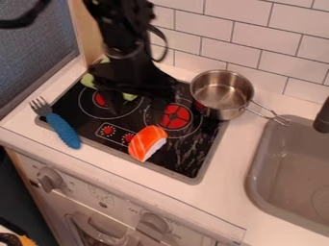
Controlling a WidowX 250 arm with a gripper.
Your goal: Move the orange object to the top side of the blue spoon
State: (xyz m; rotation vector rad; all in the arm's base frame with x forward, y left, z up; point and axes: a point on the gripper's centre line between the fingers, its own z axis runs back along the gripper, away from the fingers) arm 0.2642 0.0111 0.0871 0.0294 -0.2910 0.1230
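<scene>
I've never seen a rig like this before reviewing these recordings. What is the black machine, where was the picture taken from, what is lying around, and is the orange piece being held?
The black machine is a robot arm. It comes in from the top of the picture, and its end effector hangs over a toy stove top with its two fingers apart. A camera looking down at a slant took the picture.

The orange and white piece, shaped like sushi, lies on the stove and is not held. A fork with a blue handle lies across the stove's left edge. A metal pot stands toward the back right. Something green is partly hidden behind the arm. At right is a grey sink.
</scene>
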